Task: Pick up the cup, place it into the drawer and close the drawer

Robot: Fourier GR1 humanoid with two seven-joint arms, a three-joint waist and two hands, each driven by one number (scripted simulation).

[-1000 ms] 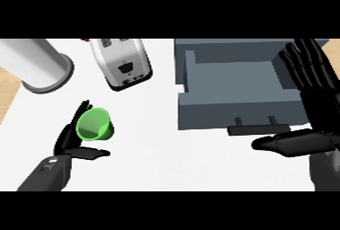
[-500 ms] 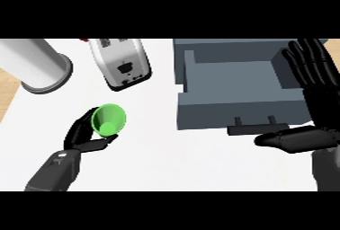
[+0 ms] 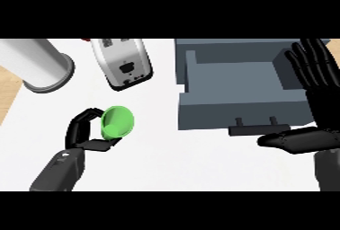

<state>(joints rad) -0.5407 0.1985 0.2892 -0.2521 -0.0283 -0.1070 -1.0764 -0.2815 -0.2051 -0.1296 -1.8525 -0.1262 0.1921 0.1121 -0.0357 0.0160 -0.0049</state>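
The green cup (image 3: 117, 121) could be knocked against the front wall of the open drawer (image 3: 225, 117) if it is carried across too low. The cup is held clear of the counter (image 3: 172, 157), left of the drawer, with the left hand (image 3: 85, 133) curled round it from its left side. The right hand (image 3: 306, 112) is kept open by the drawer's right edge, nothing held.

Plain white counter (image 3: 166, 152) here, a strip of light wood floor (image 3: 8, 76) at the left, soft even light all over.

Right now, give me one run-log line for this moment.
left robot hand: shut on green plastic cup | right robot hand: open beside drawer | grey box-shaped drawer: open
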